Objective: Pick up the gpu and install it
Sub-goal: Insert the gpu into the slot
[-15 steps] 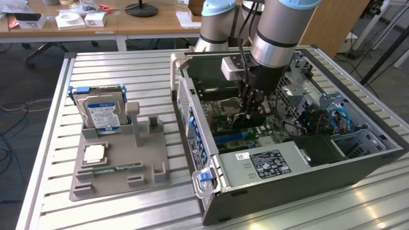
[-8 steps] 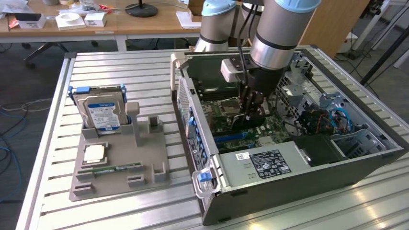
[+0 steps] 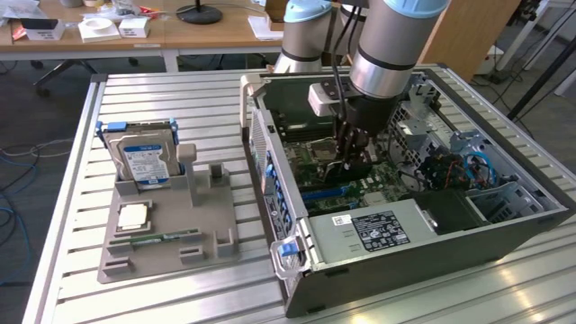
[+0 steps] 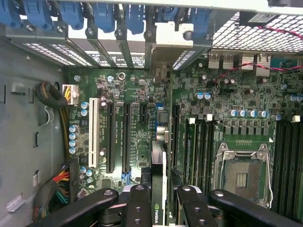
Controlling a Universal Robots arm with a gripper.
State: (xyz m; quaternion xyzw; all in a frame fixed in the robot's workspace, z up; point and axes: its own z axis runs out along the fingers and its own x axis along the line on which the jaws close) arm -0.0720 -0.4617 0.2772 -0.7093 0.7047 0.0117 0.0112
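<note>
Gripper (image 4: 163, 201) jaws are clamped on the gpu (image 4: 158, 158), held edge-on above the motherboard (image 4: 137, 127) slots inside the case (image 3: 450, 260); pickup is done, seating is judged incomplete.

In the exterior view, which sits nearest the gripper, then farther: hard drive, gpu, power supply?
1. gpu: clamped in the gripper, inside the case.
2. power supply: at the case's near end.
3. hard drive: upright in the grey holder, exterior view's left.
</note>
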